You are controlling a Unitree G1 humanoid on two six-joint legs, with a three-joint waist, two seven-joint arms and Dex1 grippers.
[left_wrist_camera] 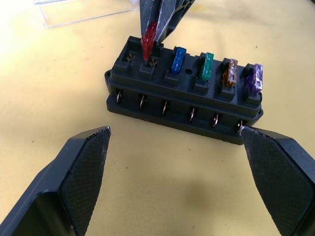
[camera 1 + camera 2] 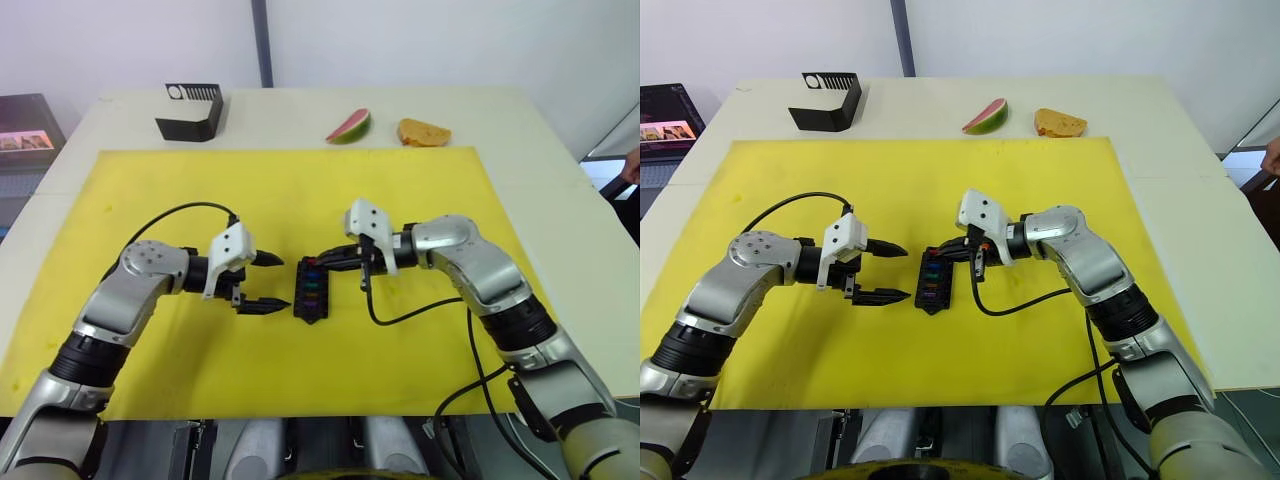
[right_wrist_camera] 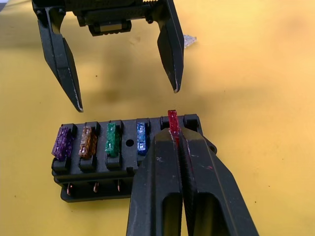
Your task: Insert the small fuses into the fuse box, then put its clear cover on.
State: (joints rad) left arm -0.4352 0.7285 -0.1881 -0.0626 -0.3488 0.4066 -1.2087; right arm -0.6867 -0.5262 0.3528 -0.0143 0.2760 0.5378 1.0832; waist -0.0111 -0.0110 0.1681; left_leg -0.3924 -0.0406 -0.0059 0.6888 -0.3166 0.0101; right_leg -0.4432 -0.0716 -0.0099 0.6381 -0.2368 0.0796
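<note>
The black fuse box (image 2: 312, 290) lies on the yellow mat (image 2: 150, 190) between my two grippers. Purple (image 1: 255, 78), orange (image 1: 230, 73), green (image 1: 207, 66) and blue (image 1: 178, 59) fuses stand in one row of its slots. My right gripper (image 3: 174, 140) is shut on a red fuse (image 3: 172, 123), whose lower end is at the slot beside the blue one. The end slot (image 1: 129, 56) is empty. My left gripper (image 2: 283, 282) hangs open just left of the box, touching nothing. The clear cover (image 1: 88, 12) lies on the mat beyond the box.
A black bent bracket (image 2: 190, 112), a watermelon slice (image 2: 348, 127) and a piece of bread (image 2: 424, 132) sit at the table's far side. A small pale bit (image 3: 189, 40) lies on the mat behind my left gripper. A person's hand (image 2: 630, 170) shows at the right edge.
</note>
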